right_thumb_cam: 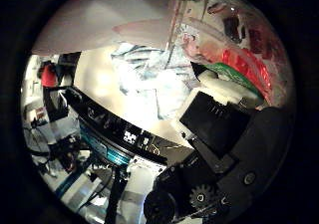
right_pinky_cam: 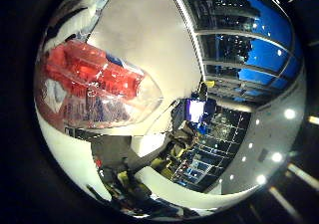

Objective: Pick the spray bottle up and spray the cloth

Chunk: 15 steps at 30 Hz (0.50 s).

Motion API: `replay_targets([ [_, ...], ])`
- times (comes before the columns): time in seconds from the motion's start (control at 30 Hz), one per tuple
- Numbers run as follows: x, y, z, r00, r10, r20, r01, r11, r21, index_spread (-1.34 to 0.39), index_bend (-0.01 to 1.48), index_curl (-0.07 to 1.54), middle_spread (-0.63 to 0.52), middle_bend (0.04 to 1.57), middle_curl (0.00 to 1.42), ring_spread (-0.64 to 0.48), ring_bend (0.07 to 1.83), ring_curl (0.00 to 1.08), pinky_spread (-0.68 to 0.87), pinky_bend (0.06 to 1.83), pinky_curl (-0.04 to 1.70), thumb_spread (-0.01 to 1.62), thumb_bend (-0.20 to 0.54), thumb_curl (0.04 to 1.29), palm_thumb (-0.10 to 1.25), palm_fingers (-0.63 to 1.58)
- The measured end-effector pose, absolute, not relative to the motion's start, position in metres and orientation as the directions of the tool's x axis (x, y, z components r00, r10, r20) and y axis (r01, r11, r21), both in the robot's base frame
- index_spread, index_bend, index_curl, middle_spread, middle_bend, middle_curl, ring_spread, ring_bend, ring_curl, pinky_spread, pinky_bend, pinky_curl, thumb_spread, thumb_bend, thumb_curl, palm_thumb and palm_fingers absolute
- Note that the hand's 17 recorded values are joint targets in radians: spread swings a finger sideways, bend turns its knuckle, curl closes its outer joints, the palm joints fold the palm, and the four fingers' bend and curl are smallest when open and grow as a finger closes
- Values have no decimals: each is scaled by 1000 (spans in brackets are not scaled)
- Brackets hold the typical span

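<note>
The spray bottle (right_pinky_cam: 95, 80) has a clear body with red contents. It fills much of the right little finger side palm view, close against the palm. In the right thumb side palm view its clear body and red part (right_thumb_cam: 234, 55) lie against my hand (right_thumb_cam: 224, 134), whose white and black fingers (right_thumb_cam: 221, 87) curl round it. The cloth (right_thumb_cam: 150, 80) is pale and crumpled. It lies on the beige table (right_thumb_cam: 95, 70) beside the bottle, a short way out from the palm.
A red object (right_thumb_cam: 48, 77) stands past the table's edge. Black equipment (right_thumb_cam: 110, 129) sits along the table's edge near the cloth. The right little finger side palm view shows a room with a lit screen (right_pinky_cam: 196, 110) and large windows (right_pinky_cam: 244, 45).
</note>
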<state>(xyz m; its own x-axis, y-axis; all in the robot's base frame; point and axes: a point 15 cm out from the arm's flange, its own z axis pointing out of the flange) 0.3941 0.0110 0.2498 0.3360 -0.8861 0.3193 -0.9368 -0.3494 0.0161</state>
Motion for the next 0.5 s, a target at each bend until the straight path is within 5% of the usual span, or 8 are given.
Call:
replay_targets([
  [0.2,410,67,290,277,-960,46,-952,-281,-119,-260,1065,991,-115,1395,761,-249,1318,892,-152,982,1502,499,-22,925,1058,1095],
  [0.5,451,139,356,258,-941,-221,-920,-169,-355,-260,1065,991,-115,1394,765,-248,1318,891,-152,983,1501,486,-20,933,1061,1094],
])
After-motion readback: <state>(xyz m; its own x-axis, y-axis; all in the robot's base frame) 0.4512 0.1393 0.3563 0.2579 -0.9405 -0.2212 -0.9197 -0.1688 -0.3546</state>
